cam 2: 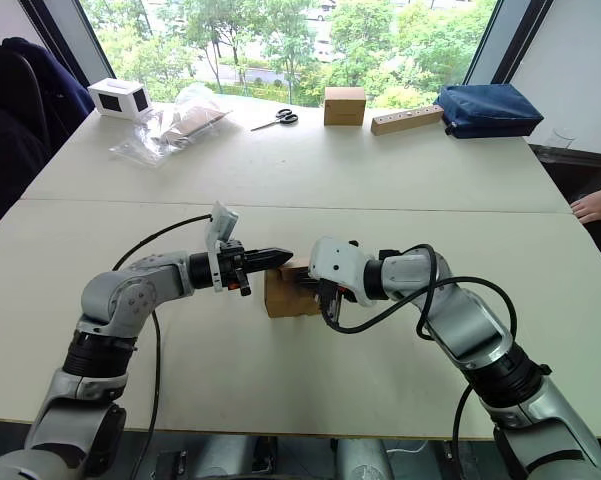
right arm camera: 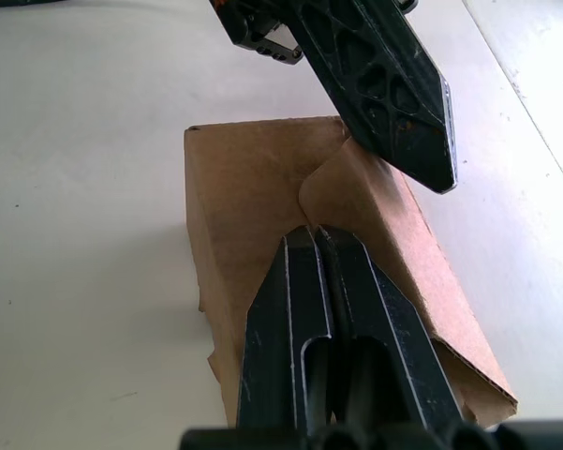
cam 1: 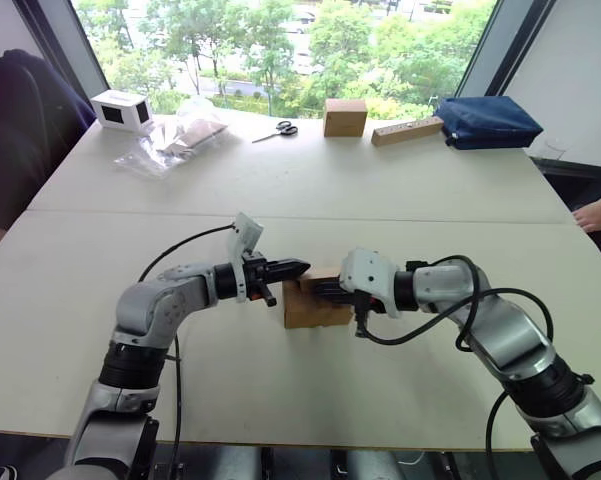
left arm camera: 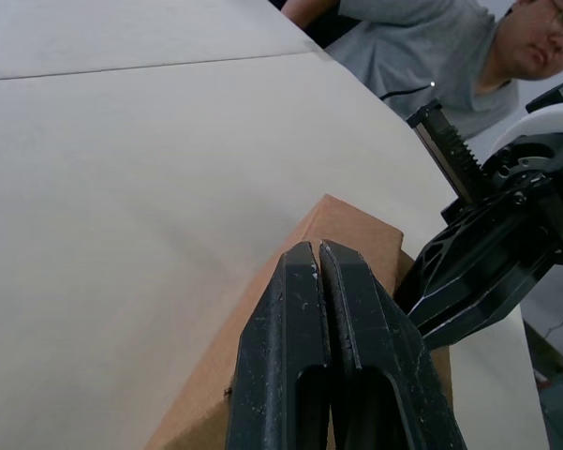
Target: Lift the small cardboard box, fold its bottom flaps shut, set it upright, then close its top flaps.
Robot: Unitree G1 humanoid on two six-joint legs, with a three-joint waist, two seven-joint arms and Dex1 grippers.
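Small cardboard box point(cam 1: 313, 300) standing on the pale surface point(cam 1: 310, 190) between the two arms, well back from the front edge. The left end effector point(cam 1: 292, 267) reaches in from the robot's left with its fingers pressed together, their tip above the box's upper left edge. The right end effector point(right arm camera: 342, 272), fingers likewise pressed together and gripping nothing, lies flat along the top of the box; the right wrist view shows it resting on the top flaps point(right arm camera: 356, 202), where one curved flap edge overlaps another.

The step in hand appears to be the closing of the top flaps, late in the task. To do it well, the closed fingers should act as flat pushers: one end effector holds the folded flap down while the other sweeps the remaining flap over it, pressing straight downward so the light box does not slide or tip. Pressure near the flap's hinge line would probably crease it more cleanly than pressure at its free edge.

Scissors point(cam 1: 278, 129), a taller tan box point(cam 1: 344, 117), a white box point(cam 1: 121, 110) and a blue bag point(cam 1: 485, 121) lie well apart at the far side.
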